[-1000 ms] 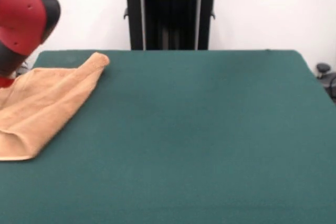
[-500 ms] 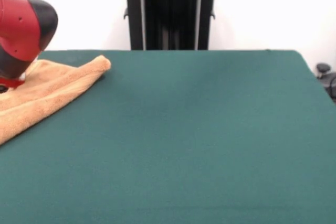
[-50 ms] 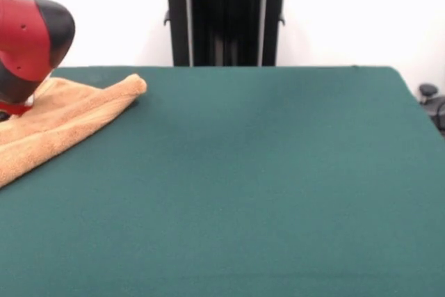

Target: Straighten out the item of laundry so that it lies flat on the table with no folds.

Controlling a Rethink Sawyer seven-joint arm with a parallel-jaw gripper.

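Towel (image 3: 66, 119) bunched at table's (image 3: 264, 186) ten o'clock, cut off by frame edge. Red arm (image 3: 28, 39) covers it; gripper hidden, grip unknowable.

Fuzzy terry towel (image 3: 62, 119), matt felt table (image 3: 264, 186), glossy plastic arm (image 3: 31, 29)

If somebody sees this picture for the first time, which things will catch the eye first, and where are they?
The eye goes first to the red and black robot arm at the upper left edge, right above the orange-tan towel. The towel lies bunched and folded at the table's far left corner, partly cut off by the picture's edge. The rest of the dark green table stretches across most of the view, with a black pedestal behind it.
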